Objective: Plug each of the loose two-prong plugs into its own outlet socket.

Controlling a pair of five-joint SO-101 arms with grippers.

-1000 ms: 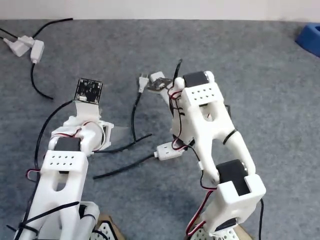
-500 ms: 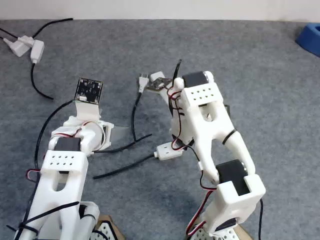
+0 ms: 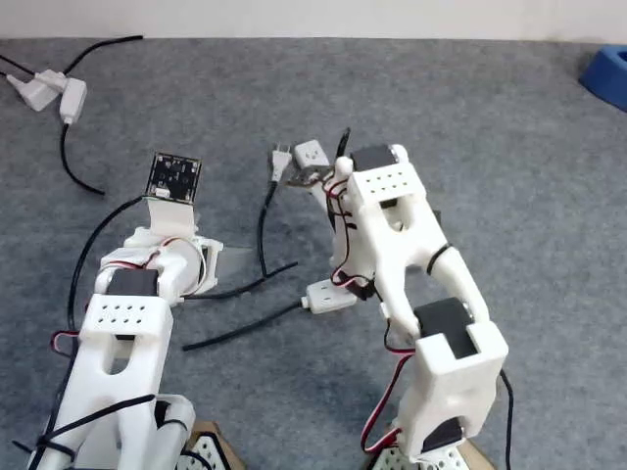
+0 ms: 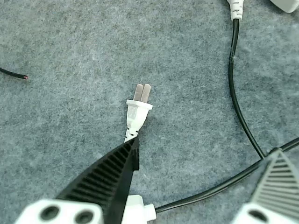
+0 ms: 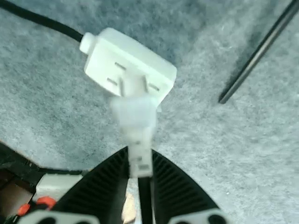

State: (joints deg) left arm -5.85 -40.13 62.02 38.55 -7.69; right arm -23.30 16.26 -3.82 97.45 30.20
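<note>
In the right wrist view the held plug (image 5: 135, 116) is blurred where it meets the outlet socket (image 5: 128, 67), so whether its prongs sit in the slots cannot be told. Its cord runs between the fingers of the right gripper (image 5: 138, 161) and is cut by the picture's edge, as is the socket's black cord (image 5: 42, 21). In the left wrist view one dark finger (image 4: 110, 172) of the left gripper (image 4: 205, 147) hides the cord of the loose plug (image 4: 138, 109), and another plug (image 4: 235, 7) is cut by the edge. In the high view the right arm (image 3: 402, 245) covers one end of a second socket (image 3: 326, 296), and a blue object (image 3: 607, 73) is cut off at the corner.
</note>
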